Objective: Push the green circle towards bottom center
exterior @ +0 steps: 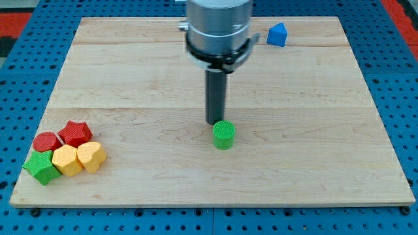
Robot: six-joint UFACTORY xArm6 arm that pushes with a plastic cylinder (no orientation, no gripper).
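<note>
The green circle point(223, 134) is a short green cylinder standing near the middle of the wooden board point(313, 156), slightly toward the view's bottom. My tip point(215, 123) sits right at the circle's upper left edge, touching it or nearly so. The dark rod rises from there to the grey arm body at the view's top centre.
A cluster lies at the bottom left: a red circle point(46, 141), a red star point(76, 134), a green block point(41, 166), a yellow hexagon-like block point(66, 160) and a yellow heart-like block point(91, 156). A blue block point(277, 34) sits at the top right. Blue pegboard surrounds the board.
</note>
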